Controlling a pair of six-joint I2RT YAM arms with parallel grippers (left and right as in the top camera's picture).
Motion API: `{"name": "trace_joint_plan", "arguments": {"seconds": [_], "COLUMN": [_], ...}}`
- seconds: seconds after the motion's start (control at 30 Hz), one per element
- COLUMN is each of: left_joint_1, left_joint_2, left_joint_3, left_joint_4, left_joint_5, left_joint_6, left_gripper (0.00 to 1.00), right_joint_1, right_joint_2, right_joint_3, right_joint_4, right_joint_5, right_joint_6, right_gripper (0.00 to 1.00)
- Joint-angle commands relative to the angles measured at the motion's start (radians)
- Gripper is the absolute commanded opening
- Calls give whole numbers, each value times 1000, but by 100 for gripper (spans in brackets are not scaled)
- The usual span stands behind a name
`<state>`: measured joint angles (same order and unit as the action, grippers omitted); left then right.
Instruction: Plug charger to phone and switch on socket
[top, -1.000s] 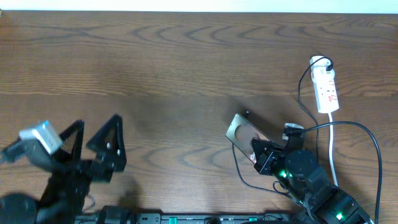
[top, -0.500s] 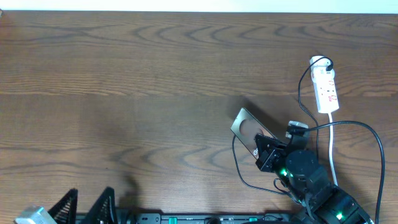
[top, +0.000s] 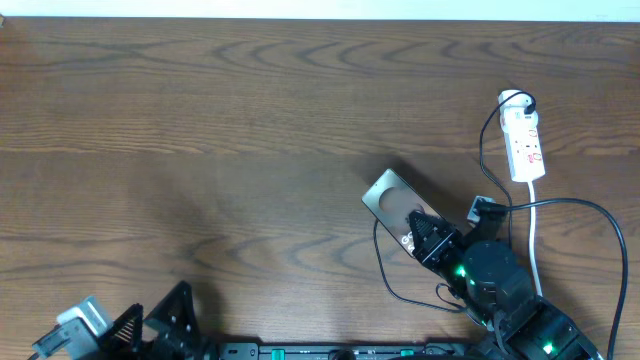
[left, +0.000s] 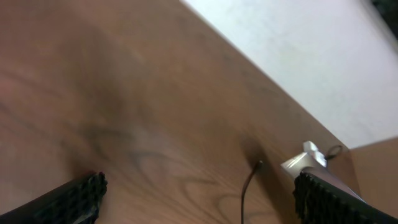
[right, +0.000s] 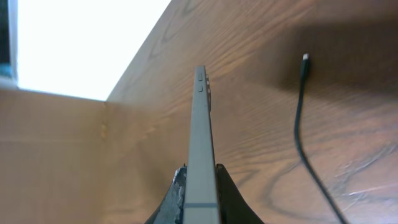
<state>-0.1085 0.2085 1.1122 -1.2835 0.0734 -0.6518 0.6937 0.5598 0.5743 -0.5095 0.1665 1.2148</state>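
Observation:
My right gripper (top: 428, 238) is shut on the lower end of the phone (top: 392, 200), a bronze slab with a silvery edge, held tilted above the table. In the right wrist view the phone (right: 200, 112) stands edge-on between the fingers (right: 200, 177). The charger (right: 301, 118) lies on the wood to its right, its tip (right: 305, 57) free and apart from the phone. From overhead the thin cable (top: 384, 270) curves under the phone. The white socket (top: 525, 145) lies at the far right. My left gripper (top: 150, 325) is open and empty at the front left edge.
A thicker black cable (top: 590, 215) loops from the right arm's wrist camera back towards the arm's base, beside the white cord (top: 533, 225). The left wrist view shows its open fingers (left: 199, 205), a thin cable tip (left: 258, 165) and a blurred pale shape (left: 305, 158).
My left arm has pulled back from the table's left side to the front edge. My right gripper has shifted and turned the phone slightly while keeping hold of it.

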Motion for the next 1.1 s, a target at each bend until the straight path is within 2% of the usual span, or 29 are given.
{"name": "trace_joint_plan", "arguments": {"seconds": [0.0, 0.23, 0.53, 0.73, 0.9, 1.07], "left_joint_1": [-2, -2, -2, -2, -2, -2], "left_joint_2": [4, 4, 4, 5, 5, 26], "left_joint_3": [-85, -209, -343, -414, -492, -579], "left_joint_4": [-2, 55, 306, 382, 579, 692], "left_joint_5": [-33, -27, 198, 273, 422, 531], "left_joint_6": [-135, -310, -340, -394, -414, -483], "left_gripper": [98, 98, 98, 98, 98, 98], "right_joint_1": [-6, -6, -6, -6, -6, -6], "right_joint_2": [-14, -8, 40, 140, 237, 276], "right_joint_3": [34, 26, 0, 0, 0, 0], "right_joint_4": [51, 125, 298, 367, 453, 489], "right_joint_5": [22, -27, -108, -182, -207, -207], "right_joint_6": [116, 107, -26, -27, -28, -83], "right_gripper": [1, 1, 1, 1, 1, 1]}}
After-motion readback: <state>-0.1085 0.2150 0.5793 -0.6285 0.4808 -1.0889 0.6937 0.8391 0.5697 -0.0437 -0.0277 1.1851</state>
